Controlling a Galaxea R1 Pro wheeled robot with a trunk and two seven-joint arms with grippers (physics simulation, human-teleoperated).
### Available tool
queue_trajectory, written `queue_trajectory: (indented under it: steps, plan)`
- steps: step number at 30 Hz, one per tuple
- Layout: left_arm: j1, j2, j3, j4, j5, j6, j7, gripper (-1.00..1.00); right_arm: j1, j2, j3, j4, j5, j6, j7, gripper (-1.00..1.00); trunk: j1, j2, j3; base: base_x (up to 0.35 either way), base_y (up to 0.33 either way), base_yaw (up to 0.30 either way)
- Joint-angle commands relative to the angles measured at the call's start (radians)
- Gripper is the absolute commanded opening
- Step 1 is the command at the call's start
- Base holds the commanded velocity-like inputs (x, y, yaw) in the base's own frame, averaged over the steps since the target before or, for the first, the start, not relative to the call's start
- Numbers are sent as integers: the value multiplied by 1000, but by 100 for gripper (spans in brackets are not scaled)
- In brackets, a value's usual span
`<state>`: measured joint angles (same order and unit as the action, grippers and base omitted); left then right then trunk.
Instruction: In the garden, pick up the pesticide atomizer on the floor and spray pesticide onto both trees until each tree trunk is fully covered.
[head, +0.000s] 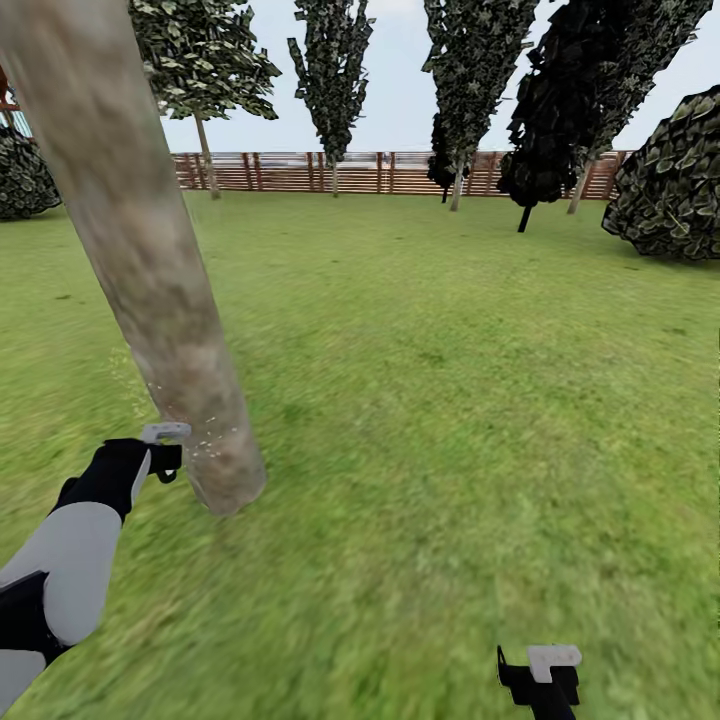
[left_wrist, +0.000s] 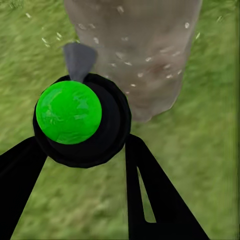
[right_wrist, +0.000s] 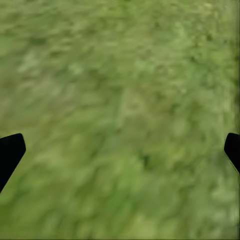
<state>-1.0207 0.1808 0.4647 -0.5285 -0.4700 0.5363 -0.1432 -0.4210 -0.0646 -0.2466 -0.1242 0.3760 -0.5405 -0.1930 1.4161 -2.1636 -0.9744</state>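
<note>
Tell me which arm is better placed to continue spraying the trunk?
Left. Its gripper holds the atomizer beside the trunk, white specks on the bark. The right gripper is open over grass.

left arm (head: 70, 560) extended, jaws clamped | right gripper (right_wrist: 120, 150) jaws spread
</note>
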Motion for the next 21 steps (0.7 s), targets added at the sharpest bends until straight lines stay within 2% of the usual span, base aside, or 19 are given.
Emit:
queue_trajectory:
  steps: [1,5,12,18,21]
  plan:
    - [-1,2,7,-2,-10,4,-10,-100,-1,0,-5,2,11,-2,-5,100,0,0,-1,14,-272,0]
    - [-2,4,8,-2,-10,4,-10,-100,-1,0,-5,2,11,-2,-5,100,0,0,-1,-52,-274,66]
    - [-2,5,8,-2,-9,4,-9,-100,-1,0,-5,2,11,-2,-5,100,0,0,2,-95,-275,218]
    - [-2,6,8,-3,-7,4,-9,-100,-1,-5,-5,2,11,-2,-5,100,0,0,2,-4,-263,21]
    - [-2,6,8,-3,-7,2,-9,-100,-1,-7,-5,2,11,-2,-5,100,0,0,2,0,-61,0]
